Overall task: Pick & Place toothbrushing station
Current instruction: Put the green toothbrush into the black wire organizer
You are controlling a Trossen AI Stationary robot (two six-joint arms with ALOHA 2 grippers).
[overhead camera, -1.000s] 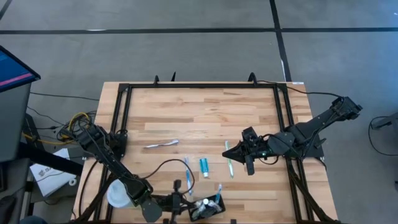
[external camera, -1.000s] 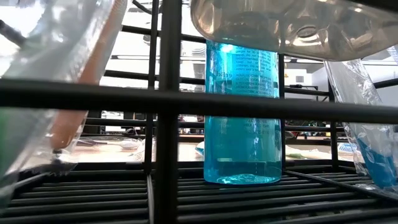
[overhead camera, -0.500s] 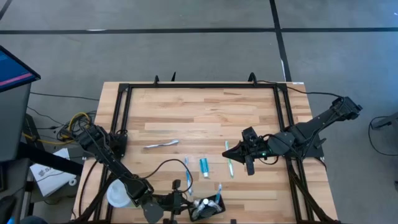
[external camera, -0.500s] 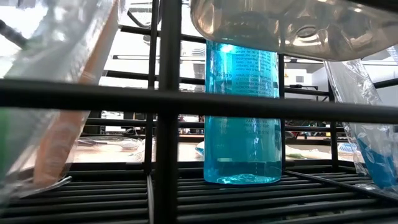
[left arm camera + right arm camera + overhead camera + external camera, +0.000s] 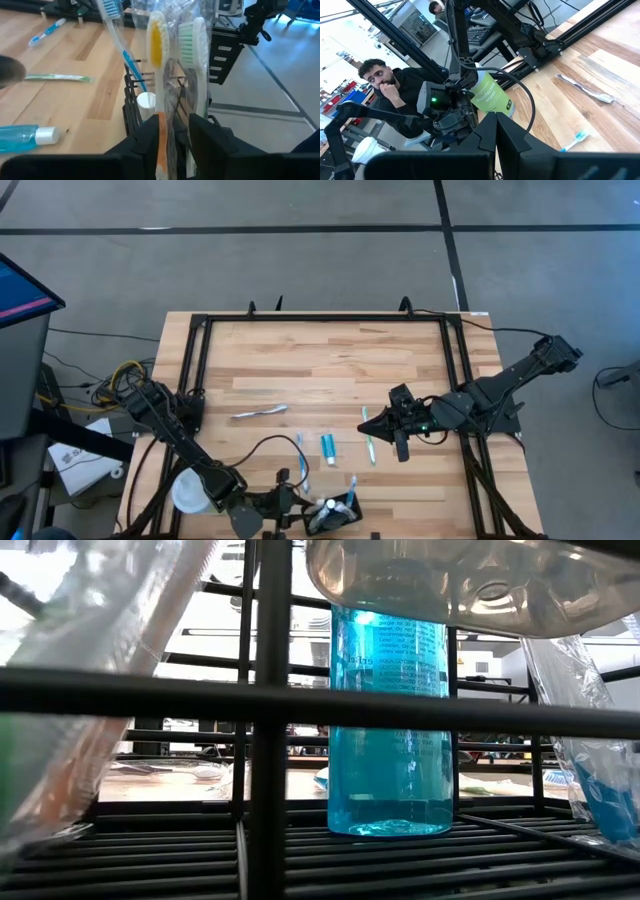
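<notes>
Left gripper (image 5: 172, 137) opening around wrapped orange toothbrush (image 5: 159, 75) standing in black holder (image 5: 335, 514); right gripper (image 5: 385, 426) above table (image 5: 330, 360), closed, empty.

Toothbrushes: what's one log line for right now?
left gripper: opening around orange toothbrush at holder | right gripper: shut, waiting mid-table

The left arm reaches along the tabletop's left side to the near edge, its end effector (image 5: 290, 505) low there, fingers (image 5: 150, 142) opening around a wrapped toothbrush. The right arm stretches in from the right edge, its end effector (image 5: 380, 430) closed, high above mid-tabletop.
</notes>
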